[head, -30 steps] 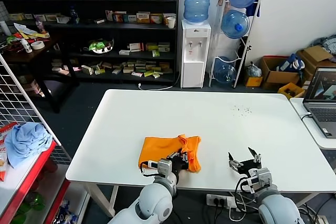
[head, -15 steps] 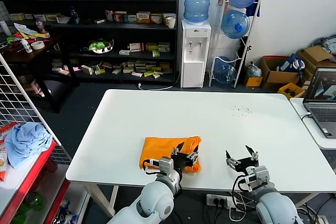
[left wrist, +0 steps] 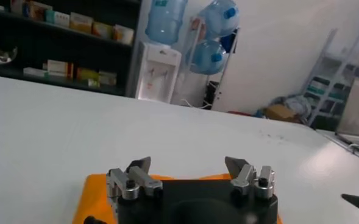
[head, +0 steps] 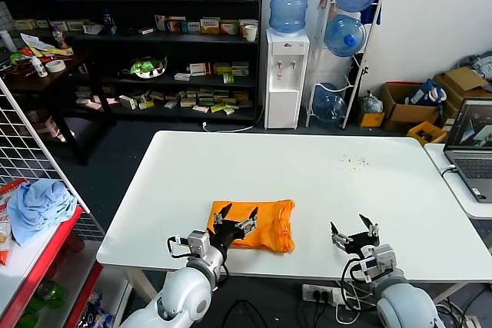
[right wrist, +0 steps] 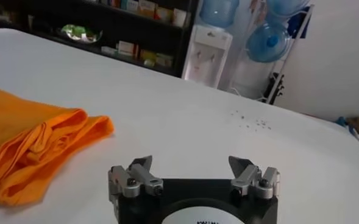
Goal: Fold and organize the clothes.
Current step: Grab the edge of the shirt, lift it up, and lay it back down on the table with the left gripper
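Light blue cloth bundle (head: 37, 203): lies on a red-edged shelf at the far left, off the white table (head: 307, 167); it is not part of the job.
Left gripper (head: 235, 214): hovers over the near left part of the shirt, jaws spread wide, holding nothing.
Bright orange cotton T-shirt (head: 261, 219): lies folded into a compact rectangle near the table's front edge, its right end bunched in loose layers.
Right gripper (head: 354, 233): sits low over bare table, right of the shirt, jaws wide, empty.
Risk: a fingertip could snag a loose layer and undo the fold; a nudge could push it off the near edge.
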